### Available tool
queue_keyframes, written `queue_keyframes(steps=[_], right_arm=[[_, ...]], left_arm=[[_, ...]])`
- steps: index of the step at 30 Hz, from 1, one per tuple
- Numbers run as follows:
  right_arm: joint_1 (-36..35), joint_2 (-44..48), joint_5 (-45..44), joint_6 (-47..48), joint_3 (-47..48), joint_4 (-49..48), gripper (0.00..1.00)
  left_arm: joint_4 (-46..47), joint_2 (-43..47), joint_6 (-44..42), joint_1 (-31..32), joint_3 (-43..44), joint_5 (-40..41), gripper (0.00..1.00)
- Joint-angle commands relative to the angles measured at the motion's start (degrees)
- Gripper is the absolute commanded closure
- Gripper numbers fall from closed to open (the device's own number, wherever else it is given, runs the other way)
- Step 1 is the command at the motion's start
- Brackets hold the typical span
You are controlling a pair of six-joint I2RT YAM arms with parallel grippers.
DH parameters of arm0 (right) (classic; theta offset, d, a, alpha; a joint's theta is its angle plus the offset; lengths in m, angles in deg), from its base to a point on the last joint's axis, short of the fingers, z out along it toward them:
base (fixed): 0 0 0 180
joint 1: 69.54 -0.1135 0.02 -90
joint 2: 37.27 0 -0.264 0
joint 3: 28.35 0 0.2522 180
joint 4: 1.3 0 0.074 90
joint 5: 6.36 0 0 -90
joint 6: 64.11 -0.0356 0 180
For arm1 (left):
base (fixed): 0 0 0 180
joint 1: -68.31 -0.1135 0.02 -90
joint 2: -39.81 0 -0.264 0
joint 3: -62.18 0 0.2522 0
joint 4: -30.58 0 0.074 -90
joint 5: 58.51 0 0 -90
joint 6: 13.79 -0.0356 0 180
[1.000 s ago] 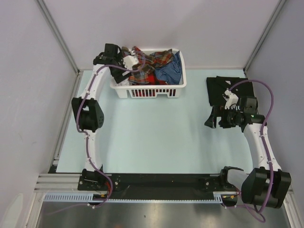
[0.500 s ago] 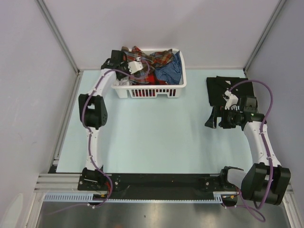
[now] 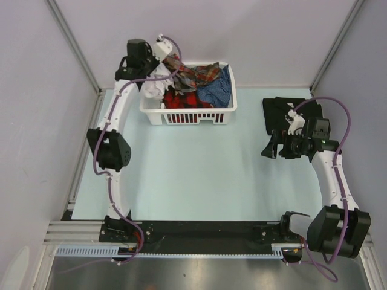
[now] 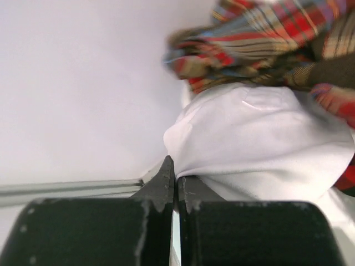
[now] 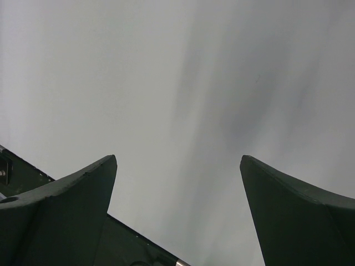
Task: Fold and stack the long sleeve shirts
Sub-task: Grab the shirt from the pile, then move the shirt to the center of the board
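Just now the left gripper (image 4: 174, 174) pinched shut from wide open on the white shirt (image 4: 260, 138) and rose over the basket's (image 3: 193, 116) left end, likely freeing the next piece to fold, while the right gripper (image 5: 178, 159) hung spread beside the black shirt (image 3: 277, 112).

**My two arms: white links, black joints**

On my screen the left arm (image 3: 118, 109) and right arm (image 3: 331, 178) share white tube links, bulky black joint housings and a looping purple cable (image 3: 348, 128). The left gripper (image 4: 175, 172) has scuffed black fingers (image 4: 111, 233); the right gripper (image 5: 177, 166) has dark, curved ones.
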Motion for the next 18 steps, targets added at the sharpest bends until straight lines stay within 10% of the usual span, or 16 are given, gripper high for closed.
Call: queue_keyframes(steps=[1, 13, 17, 18], right_arm=[[0.4, -1.0, 1.3, 0.4, 5.2, 0.1, 0.00], [0.4, -6.6, 4.9, 1.1, 13.3, 0.9, 0.00], [0.4, -7.3, 5.7, 2.3, 14.0, 2.2, 0.00], [0.4, -7.3, 5.8, 2.4, 13.9, 2.3, 0.00]], left_arm=[[3.0, 19.1, 10.4, 0.1, 2.5, -4.1, 1.00], [-11.5, 37.8, 24.2, 5.3, -2.4, -31.1, 0.98], [-15.1, 43.7, 23.3, 10.1, -17.0, -39.0, 0.83], [-15.2, 44.7, 23.3, 10.8, -20.4, -39.8, 0.58]])
